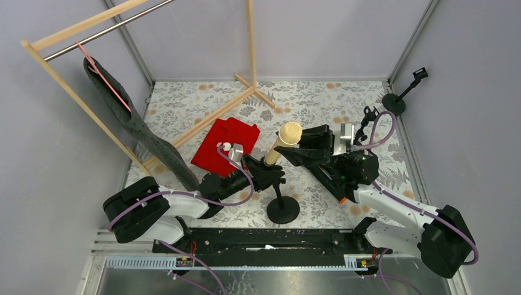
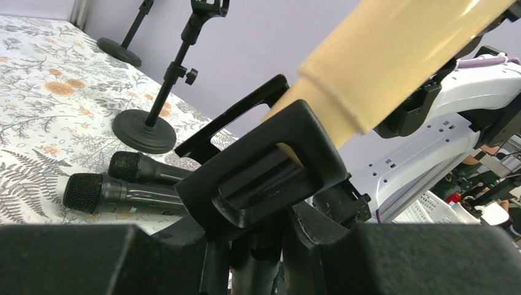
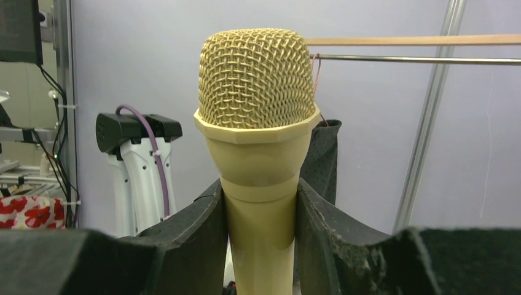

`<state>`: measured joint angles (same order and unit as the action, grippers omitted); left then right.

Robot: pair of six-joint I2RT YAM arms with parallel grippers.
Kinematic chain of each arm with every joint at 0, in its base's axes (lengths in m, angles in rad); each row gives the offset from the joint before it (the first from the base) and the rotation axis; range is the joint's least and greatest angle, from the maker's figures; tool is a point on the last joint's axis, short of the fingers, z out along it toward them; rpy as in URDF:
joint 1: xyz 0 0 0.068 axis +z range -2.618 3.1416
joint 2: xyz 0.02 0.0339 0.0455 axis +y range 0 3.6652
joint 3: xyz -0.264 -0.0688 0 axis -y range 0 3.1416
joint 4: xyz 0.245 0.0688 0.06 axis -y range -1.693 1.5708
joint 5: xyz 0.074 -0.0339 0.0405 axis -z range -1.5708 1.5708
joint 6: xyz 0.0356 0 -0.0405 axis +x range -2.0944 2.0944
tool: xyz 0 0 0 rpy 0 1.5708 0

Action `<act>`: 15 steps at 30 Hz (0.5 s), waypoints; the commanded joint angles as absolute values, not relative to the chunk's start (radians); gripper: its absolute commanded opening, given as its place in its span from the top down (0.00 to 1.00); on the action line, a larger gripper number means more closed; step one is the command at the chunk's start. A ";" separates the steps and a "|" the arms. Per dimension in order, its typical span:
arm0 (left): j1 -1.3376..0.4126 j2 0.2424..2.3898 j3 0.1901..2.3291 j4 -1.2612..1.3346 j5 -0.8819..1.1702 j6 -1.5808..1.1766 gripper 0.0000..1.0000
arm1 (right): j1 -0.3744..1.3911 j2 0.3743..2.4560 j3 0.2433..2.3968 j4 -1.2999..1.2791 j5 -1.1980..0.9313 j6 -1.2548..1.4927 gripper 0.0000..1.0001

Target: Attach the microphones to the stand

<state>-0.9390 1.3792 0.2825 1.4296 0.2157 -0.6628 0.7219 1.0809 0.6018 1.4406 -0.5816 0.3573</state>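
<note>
The cream-beige microphone [image 1: 284, 142] leans up to the right, and its lower end sits in the black clip [image 2: 261, 178] of the near stand [image 1: 283, 209]. My right gripper [image 1: 299, 152] is shut on its body just below the mesh head [image 3: 258, 80], with a finger on each side [image 3: 199, 230]. My left gripper [image 1: 265, 176] is shut on the stand's stem just under the clip [image 2: 264, 261]. Two black microphones [image 2: 120, 193] lie side by side on the table. In the top view my right arm partly hides them.
Two more black stands are at the back right, one near the right arm [image 2: 153, 126] and one in the corner [image 1: 393, 101]. A red cloth [image 1: 221, 144] lies at mid-left. A wooden clothes rack [image 1: 80, 31] holds a hanging grey garment [image 1: 144, 138] at the left.
</note>
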 commanded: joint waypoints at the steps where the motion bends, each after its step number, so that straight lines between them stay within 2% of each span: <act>1: -0.945 1.335 0.342 1.603 0.221 -0.725 1.00 | 0.729 1.087 0.602 1.416 -0.637 0.279 1.00; 15: -0.948 1.314 0.355 1.603 0.224 -0.761 1.00 | 0.729 1.066 0.543 1.292 -0.635 0.119 1.00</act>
